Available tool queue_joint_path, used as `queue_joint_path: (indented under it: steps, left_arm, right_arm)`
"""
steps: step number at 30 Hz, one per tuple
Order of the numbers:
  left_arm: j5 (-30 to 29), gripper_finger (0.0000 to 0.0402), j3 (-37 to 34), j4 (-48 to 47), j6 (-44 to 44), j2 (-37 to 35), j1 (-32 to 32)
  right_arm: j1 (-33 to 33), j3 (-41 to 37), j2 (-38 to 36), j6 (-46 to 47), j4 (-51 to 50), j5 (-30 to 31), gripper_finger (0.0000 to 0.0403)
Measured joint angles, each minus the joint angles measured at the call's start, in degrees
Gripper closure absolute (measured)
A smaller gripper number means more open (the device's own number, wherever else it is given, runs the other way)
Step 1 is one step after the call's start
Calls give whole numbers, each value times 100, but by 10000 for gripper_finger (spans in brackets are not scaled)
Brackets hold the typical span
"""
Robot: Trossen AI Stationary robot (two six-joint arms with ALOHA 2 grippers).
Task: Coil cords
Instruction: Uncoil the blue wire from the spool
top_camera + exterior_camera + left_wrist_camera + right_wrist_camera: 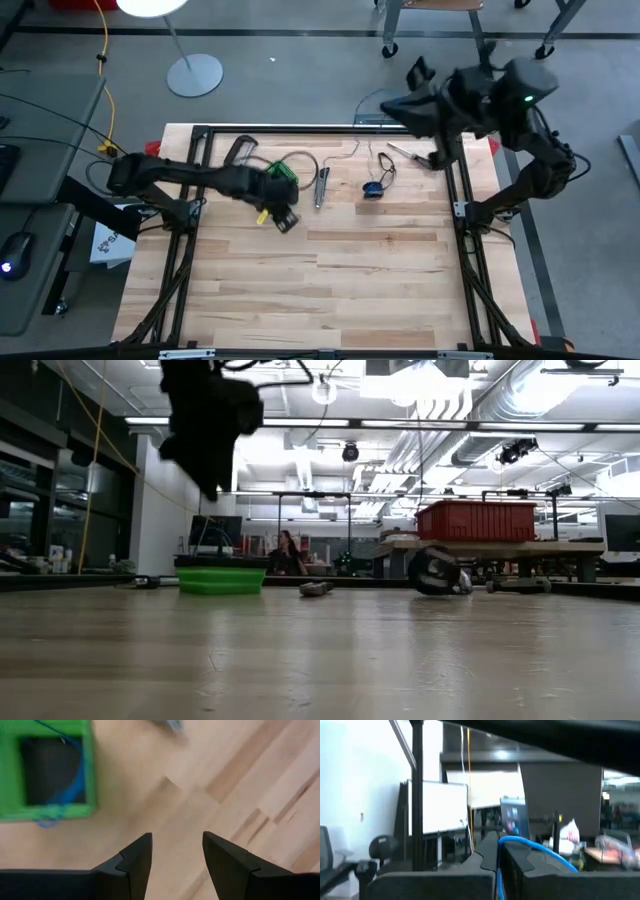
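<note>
There are 2 arms, 1 wire, 1 spool and 1 green box in view. The left gripper (283,217) hangs above bare wood just near of the green box (283,172), its 2 fingers (136,857) spread apart with nothing between them. The right gripper (498,854) is raised at the table's far right, its fingers closed narrow on the blue-grey wire (540,851), which arcs out from between them. In the high view the wire (366,158) runs thinly across the far part of the table, and the small dark spool (373,188) lies right of centre, apart from both grippers. The left wrist view shows blue wire strands (67,795) draped inside and over the box's edge. A grey tool (322,186) lies between box and spool. The wooden table (330,290) is pale butcher-block, framed by black rails. Beyond it, 1 lamp base (194,73) stands on grey floor, a yellow cable (104,70) runs at far left, and the low view shows a red crate (477,520) and 1 person (285,552) far off.
</note>
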Motion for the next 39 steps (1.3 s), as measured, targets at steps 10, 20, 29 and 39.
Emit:
queue_joint_path:
  steps: [10,20,29,39]
  left_arm:
    - [298,231,-1541,1507,-1336,-4,-794]
    - [3,231,-1763,3636,-888,-4,-615]
    - [-1077,231,-1248,6155,1301,611,-205]
    - [-817,231,-50,6611,2666,1946,-293]
  right_arm:
    - [-22,1139,558,-38,633,-7,403]
    - [-194,1270,759,53,961,44,403]
    - [-207,1268,804,8,868,122,403]
    - [-207,1327,800,-19,669,168,403]
